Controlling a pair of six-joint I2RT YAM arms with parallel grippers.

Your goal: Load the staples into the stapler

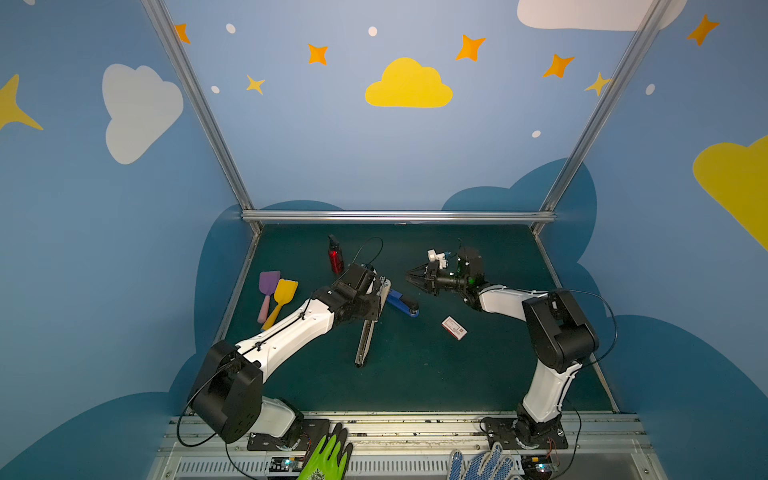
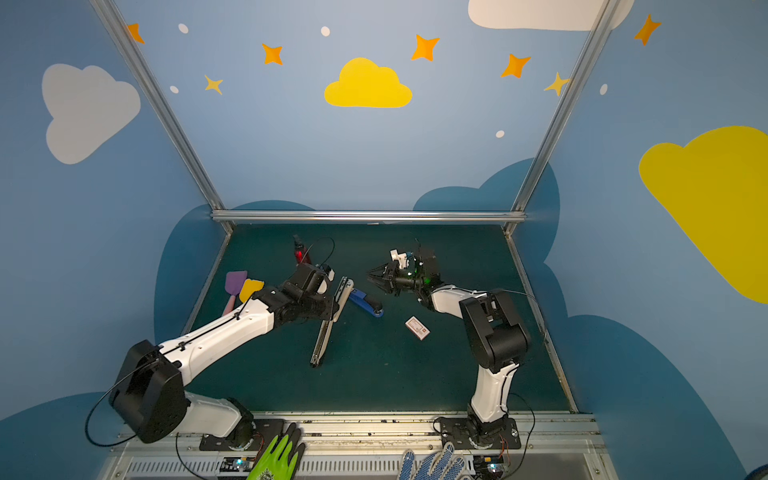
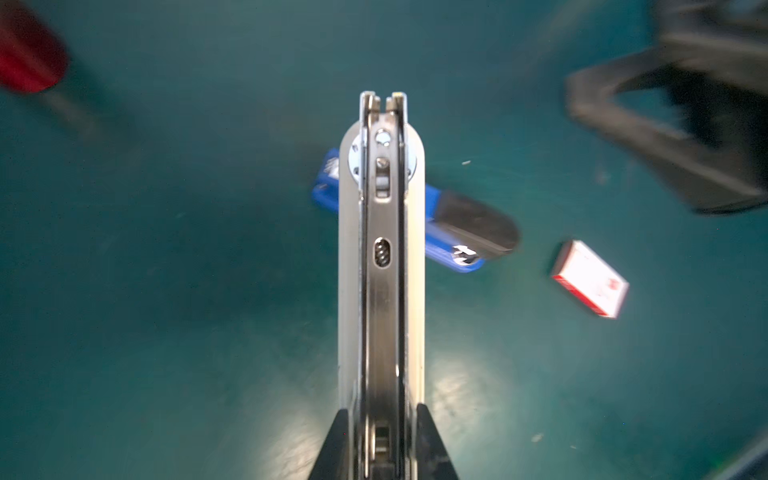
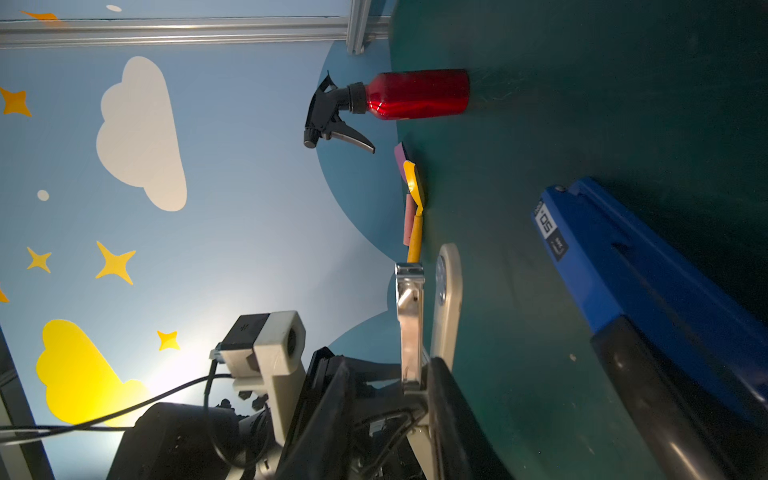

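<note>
The left hand is closed on a long stapler of silver metal and cream plastic, with a black finger on each side of it; in the left wrist view a small spring shows through a slot in the metal part; the cream end of the stapler is just beside one end of a blue plastic tool with a black end, which lies on the dark green surface. The staples cannot be seen; their small flat white box with red print lies flat on the surface, near the black end of the blue tool and between it and the right arm; no hand touches it. The right hand hangs in the air past the blue tool, pointing toward the left arm; its fingertips look close together, but it is blurry in the left wrist view and I cannot tell if it is open or closed. A red spray bottle with a black trigger stands near the back; a purple spatula with a pink handle and a yellow spatula lie side by side at the left, the yellow one partly over the purple one.
</note>
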